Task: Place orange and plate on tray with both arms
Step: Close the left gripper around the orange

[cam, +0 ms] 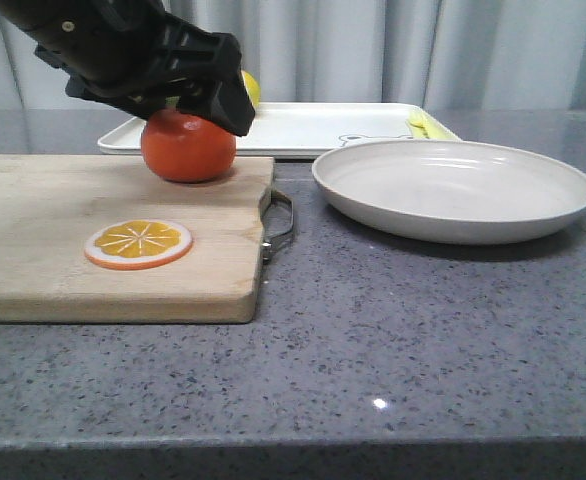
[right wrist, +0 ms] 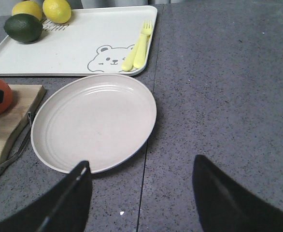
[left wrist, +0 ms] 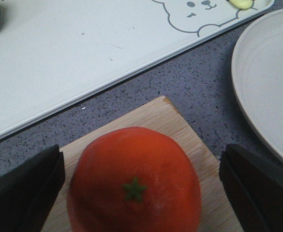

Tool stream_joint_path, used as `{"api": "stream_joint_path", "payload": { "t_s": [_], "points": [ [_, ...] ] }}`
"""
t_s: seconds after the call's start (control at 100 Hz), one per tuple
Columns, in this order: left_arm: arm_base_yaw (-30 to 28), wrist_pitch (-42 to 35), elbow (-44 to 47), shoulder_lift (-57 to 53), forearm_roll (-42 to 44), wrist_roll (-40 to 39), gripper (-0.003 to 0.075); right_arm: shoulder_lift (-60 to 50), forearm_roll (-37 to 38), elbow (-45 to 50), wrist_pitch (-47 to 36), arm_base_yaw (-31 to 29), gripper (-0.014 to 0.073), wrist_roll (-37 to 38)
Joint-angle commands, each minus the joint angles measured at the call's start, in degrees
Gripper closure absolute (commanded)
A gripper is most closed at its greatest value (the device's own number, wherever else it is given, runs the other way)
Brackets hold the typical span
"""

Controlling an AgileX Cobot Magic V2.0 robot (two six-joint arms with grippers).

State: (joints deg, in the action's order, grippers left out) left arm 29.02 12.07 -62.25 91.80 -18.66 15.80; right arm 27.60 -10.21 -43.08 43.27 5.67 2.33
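The orange (cam: 187,146) sits on the far right corner of the wooden cutting board (cam: 43,215). My left gripper (cam: 198,105) hangs right over it, open, with a finger on each side of the orange (left wrist: 134,181) and a gap to each. The off-white plate (cam: 453,187) lies on the counter to the right of the board, empty; it also shows in the right wrist view (right wrist: 94,121). The white tray (cam: 313,128) with the bear drawing lies behind both. My right gripper (right wrist: 140,191) is open and empty over bare counter, just short of the plate's near edge; it is out of the front view.
An orange slice disc (cam: 138,243) lies on the board. On the tray (right wrist: 78,41) are two lemons (right wrist: 56,10), a dark green fruit (right wrist: 23,27) and a yellow fork (right wrist: 139,46). The board has a metal handle (cam: 281,222) facing the plate.
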Motion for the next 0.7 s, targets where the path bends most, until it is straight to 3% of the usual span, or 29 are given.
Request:
{"api": "stream_joint_path", "payload": {
  "t_s": [0.0, 0.34, 0.69],
  "points": [
    [0.0, -4.3, -1.9, -1.5, -0.8, -0.5, 0.01, 0.8, -0.5, -1.9, -4.1, 0.1, 0.0127, -0.6],
    [0.0, -4.3, -1.9, 0.5, -0.8, -0.5, 0.0133, 0.8, -0.5, -1.9, -4.0, 0.1, 0.0127, -0.6],
    [0.0, -4.3, -1.9, 0.5, -0.8, -0.5, 0.0511, 0.8, -0.5, -1.9, -4.1, 0.1, 0.0127, -0.6]
  ]
}}
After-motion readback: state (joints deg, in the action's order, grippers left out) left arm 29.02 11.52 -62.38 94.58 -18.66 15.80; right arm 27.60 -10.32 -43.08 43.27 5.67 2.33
